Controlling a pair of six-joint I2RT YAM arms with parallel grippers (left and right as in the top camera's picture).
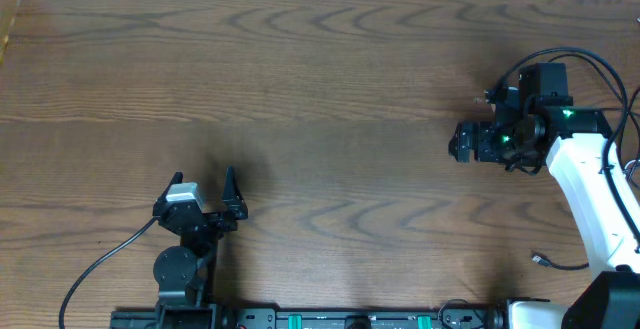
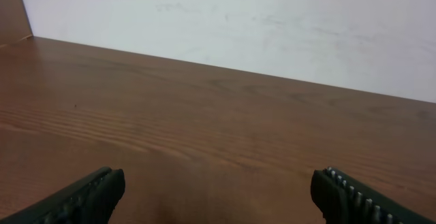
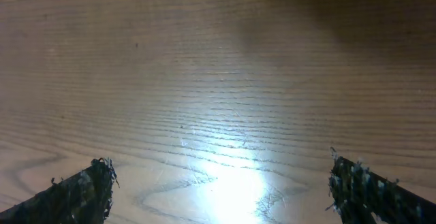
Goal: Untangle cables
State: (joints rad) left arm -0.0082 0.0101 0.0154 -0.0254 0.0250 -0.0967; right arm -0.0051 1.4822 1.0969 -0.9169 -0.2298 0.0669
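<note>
Left gripper [image 2: 218, 183] and right gripper [image 3: 219, 169]: jaws wide, holding nothing. One thin black cable [image 1: 548, 262] lies on the worktop [image 1: 320, 89] beside the right arm. It looks light and limp, best pinched behind its plug.

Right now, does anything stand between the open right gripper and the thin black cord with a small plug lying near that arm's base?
Nothing visible does: only bare brown wood-grain table lies between the right gripper and the thin black cord. The cord's far end disappears beneath the arm's white link.
</note>
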